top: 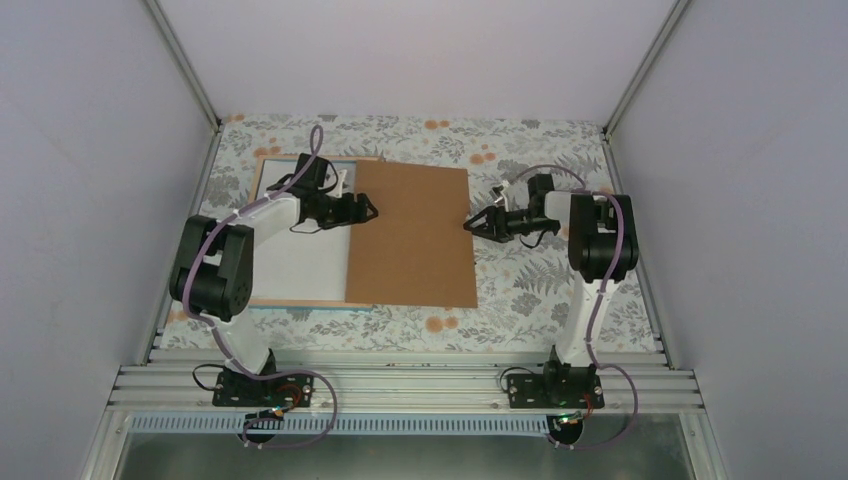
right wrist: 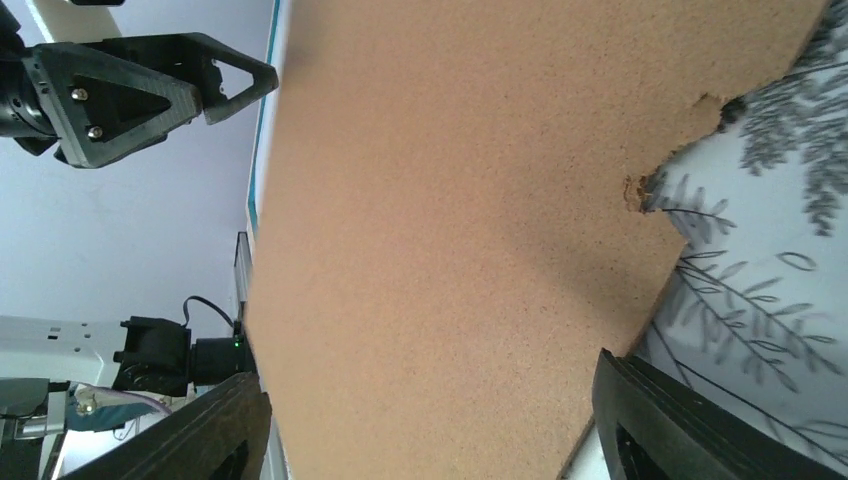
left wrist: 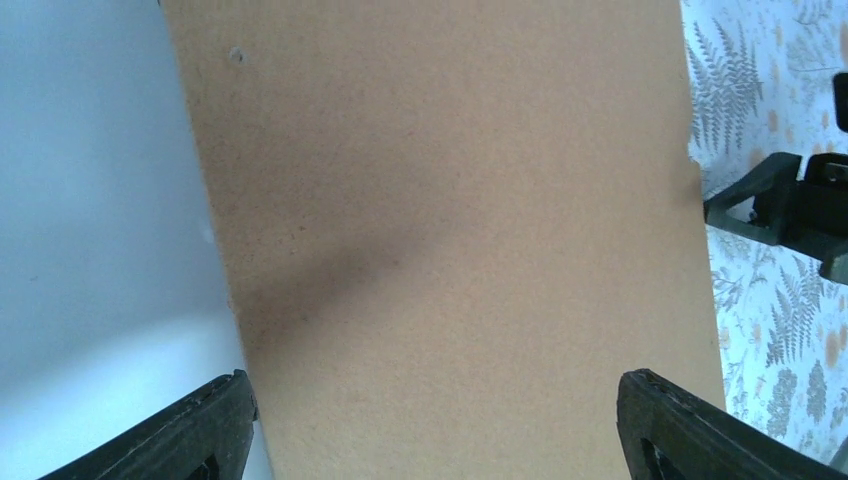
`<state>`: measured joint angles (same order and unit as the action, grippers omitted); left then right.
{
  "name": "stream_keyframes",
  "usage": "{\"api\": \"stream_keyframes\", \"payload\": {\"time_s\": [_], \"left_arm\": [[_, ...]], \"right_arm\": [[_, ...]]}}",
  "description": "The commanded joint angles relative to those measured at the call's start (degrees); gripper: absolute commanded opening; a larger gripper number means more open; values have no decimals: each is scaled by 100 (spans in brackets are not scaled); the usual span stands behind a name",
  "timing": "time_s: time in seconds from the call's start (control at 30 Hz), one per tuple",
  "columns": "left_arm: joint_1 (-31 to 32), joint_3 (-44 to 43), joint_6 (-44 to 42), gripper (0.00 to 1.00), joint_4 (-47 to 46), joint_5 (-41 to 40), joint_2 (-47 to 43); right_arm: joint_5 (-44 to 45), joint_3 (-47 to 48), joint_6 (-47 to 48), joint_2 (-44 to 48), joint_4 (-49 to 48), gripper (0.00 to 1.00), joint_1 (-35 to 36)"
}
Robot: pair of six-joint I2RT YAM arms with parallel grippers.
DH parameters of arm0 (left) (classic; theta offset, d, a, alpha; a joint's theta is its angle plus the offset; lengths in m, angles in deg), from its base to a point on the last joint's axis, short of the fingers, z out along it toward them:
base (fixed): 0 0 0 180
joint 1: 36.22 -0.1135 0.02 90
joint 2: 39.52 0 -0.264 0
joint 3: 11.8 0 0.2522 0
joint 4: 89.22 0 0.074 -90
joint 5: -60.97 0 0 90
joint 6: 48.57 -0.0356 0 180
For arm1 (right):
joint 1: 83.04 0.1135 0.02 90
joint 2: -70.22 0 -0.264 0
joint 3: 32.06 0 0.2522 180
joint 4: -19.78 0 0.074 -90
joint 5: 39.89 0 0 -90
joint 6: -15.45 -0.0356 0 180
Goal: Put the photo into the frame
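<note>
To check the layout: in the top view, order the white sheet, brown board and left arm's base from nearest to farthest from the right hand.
1. Brown board, beside the right hand.
2. White sheet, farther left.
3. Left arm's base, bottom left.

Brown board [top: 412, 235], teal-edged frame [top: 300, 305], fern-print tablecloth [top: 520, 290]

board [top: 415, 235] mid-picture on worktop [top: 520, 290], overlapping frame [top: 300, 303] at left | my left end effector [top: 368, 210] above board's left edge | my right end effector [top: 472, 225] at its right edge
</note>
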<state>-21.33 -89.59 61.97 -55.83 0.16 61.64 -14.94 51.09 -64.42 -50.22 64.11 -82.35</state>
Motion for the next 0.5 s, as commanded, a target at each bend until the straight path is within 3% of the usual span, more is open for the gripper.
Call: {"api": "stream_keyframes", "payload": {"time_s": [0.0, 0.47], "left_arm": [[-128, 98, -233, 89, 50, 153, -80], [-317, 46, -82, 87, -5, 212, 325]], "right_arm": [[955, -270, -242, -377, 218, 82, 147], [1049, -277, -257, -377, 208, 79, 142]]}}
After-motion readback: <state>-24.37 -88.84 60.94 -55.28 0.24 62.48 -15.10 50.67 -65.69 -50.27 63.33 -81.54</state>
